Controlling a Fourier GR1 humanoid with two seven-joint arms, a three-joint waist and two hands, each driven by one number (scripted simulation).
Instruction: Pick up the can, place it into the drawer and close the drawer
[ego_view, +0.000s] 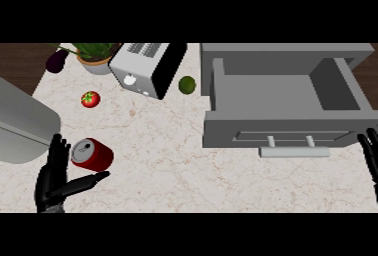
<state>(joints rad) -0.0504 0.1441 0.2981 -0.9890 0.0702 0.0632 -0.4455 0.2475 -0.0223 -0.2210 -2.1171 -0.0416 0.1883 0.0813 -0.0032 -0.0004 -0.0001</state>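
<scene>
At the far left a large grey rounded appliance (22, 122) covers part of the pale speckled tabletop (170, 165). Below it the left hand (53, 177) comes up from the lower edge, fingers straight and spread, thumb stretched out to the right. One red can (91, 154) stands upright on the tabletop, its silver lid facing up, sitting in the gap between the fingers and the thumb; the fingers are just beside or touching its lid end, which of the two cannot be told, and nothing curls round it.

Further back sit one dark eggplant (55, 60), one potted plant (94, 55) and one tomato (90, 99). One silver toaster (146, 67) stands tilted next to them, with one green avocado (187, 84) just to its right.

The right half holds one grey drawer (284, 100), pulled open, with one pale handle (294, 144) on its front. The can is well apart from it. At the right edge the right hand (370, 157) shows only as dark straight fingers pointing up, resting and holding nothing.
</scene>
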